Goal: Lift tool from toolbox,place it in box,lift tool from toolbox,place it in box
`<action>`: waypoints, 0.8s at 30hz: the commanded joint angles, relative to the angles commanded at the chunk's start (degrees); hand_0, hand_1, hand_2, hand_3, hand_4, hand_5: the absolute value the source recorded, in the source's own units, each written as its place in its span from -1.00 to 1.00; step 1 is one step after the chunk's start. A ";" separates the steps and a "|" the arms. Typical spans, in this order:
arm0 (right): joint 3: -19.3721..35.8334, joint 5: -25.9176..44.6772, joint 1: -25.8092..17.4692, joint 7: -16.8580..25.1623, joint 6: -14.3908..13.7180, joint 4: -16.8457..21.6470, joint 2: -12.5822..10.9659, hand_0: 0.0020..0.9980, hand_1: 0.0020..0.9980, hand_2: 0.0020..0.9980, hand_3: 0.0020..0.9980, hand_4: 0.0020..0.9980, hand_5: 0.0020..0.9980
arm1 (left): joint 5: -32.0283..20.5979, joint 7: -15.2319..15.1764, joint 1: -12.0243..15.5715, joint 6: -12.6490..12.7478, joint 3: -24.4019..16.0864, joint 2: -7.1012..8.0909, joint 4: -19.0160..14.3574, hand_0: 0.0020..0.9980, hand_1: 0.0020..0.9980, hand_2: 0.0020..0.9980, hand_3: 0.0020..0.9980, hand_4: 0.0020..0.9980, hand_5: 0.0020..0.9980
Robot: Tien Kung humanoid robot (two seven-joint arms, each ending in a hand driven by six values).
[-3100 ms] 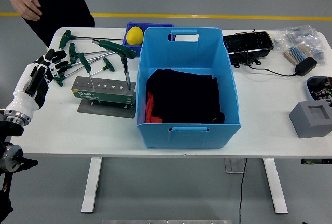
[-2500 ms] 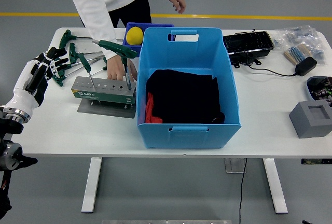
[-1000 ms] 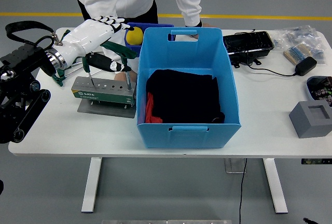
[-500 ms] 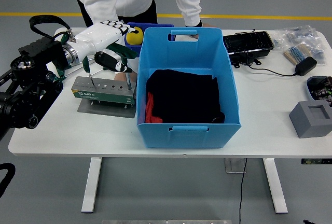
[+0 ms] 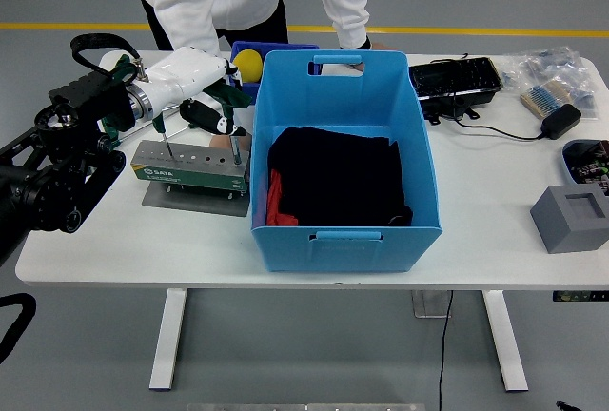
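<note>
One big white table (image 5: pixel 143 230) held everything. On it sat a blue box (image 5: pixel 346 230) with dark cloth inside. Just left of the box stood a grey tool stand (image 5: pixel 190 166), with green-handled tools (image 5: pixel 221 93) stuck upright in it. A person in white stood at the far side, one hand (image 5: pixel 238 140) low behind the stand. The robot's left hand (image 5: pixel 198 83) was over the tallest tool's handle, but I could not tell if it gripped. This looked like the first lift. Next, it likely needed a straight pull up, then across to the box.
</note>
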 joint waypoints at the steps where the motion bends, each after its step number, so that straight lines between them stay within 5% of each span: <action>1: -0.05 0.06 0.04 0.01 0.01 0.01 -0.02 0.24 0.21 0.35 0.09 0.56 0.31 | 0.00 -0.02 -0.15 0.31 0.18 -0.07 0.25 0.00 -0.20 -0.32 -0.22 1.00 0.07; 2: -0.09 0.08 0.13 0.00 0.01 0.02 -0.05 0.24 0.21 0.35 0.09 0.56 0.31 | 0.00 -0.01 -0.29 0.61 0.29 -0.11 0.56 0.00 -0.20 -0.32 -0.22 1.00 0.07; 3: -0.15 0.13 0.23 0.00 -0.01 0.04 -0.07 0.24 0.21 0.35 0.09 0.56 0.31 | 0.00 0.02 -0.40 0.86 0.34 -0.12 0.84 -0.20 -0.43 -0.47 -0.40 1.00 0.09; 24: -0.75 0.94 1.40 0.11 -0.17 0.18 -0.34 0.24 0.21 0.35 0.09 0.57 0.31 | 0.00 1.07 -1.24 3.33 0.79 -1.01 4.87 -0.42 -0.68 -0.66 -0.57 1.00 0.18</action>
